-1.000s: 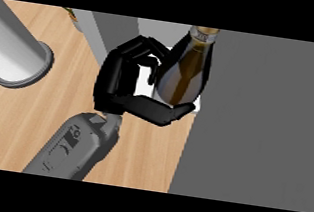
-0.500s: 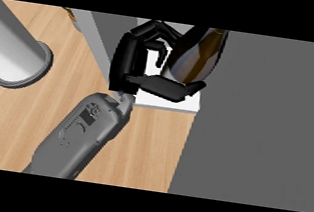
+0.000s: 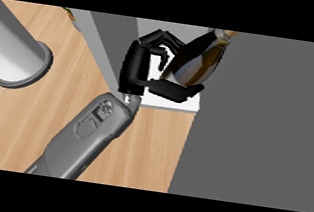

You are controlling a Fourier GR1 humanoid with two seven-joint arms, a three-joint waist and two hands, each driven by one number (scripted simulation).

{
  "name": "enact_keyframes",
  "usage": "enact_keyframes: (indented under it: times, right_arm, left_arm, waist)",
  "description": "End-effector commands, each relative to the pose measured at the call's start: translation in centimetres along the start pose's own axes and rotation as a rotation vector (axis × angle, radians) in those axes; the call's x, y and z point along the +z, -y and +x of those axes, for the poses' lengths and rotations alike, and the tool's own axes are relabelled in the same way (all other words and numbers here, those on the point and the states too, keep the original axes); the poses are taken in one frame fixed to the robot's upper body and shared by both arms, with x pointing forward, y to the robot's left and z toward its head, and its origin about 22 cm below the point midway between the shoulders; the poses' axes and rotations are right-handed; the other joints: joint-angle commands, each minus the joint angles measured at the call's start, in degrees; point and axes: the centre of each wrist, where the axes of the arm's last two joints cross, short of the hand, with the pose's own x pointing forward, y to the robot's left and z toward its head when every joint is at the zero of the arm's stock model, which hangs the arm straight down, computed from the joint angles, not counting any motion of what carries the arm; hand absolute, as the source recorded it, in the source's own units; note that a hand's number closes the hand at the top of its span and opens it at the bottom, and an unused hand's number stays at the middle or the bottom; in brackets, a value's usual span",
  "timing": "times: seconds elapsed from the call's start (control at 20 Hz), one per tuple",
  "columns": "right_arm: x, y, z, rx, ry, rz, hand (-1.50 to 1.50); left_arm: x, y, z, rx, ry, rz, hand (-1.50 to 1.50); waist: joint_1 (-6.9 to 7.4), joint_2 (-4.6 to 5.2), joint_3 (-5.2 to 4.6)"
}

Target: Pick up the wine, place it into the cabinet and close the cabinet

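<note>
Dark glass wine bottle (image 3: 200, 58) sits tilted in my left hand (image 3: 150, 72), fingers and thumb curled round its body, above the white cabinet shelf (image 3: 190, 104). I should level it, clear the grey cabinet wall (image 3: 109, 46), then release.

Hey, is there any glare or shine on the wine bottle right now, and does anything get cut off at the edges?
Head view: the wine bottle carries a pale highlight along its dark body; its neck runs up to the scene's top edge. The hand curled round it is flat black with little shine. The grey cylinder at left is cut by the left edge. No blur shows.
</note>
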Motion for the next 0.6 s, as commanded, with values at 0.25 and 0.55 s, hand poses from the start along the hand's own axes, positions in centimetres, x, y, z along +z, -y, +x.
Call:
enact_keyframes:
  times: [0.25, 0.55]
  right_arm:
    - [1.5, 0.8, -0.1, -0.034, 0.015, 0.074, -1.5]
    - [-0.4, 0.0, -0.3, -0.051, 0.02, 0.065, -1.5]
  left_arm:
    - [-1.2, 0.8, -2.1, -0.029, -0.023, 0.03, 1.5]
    - [1.3, -0.1, -6.3, -0.044, -0.074, 0.028, 1.5]
  waist:
    - [-0.59, 0.18, 0.02]
    - [-0.65, 0.29, -0.05]
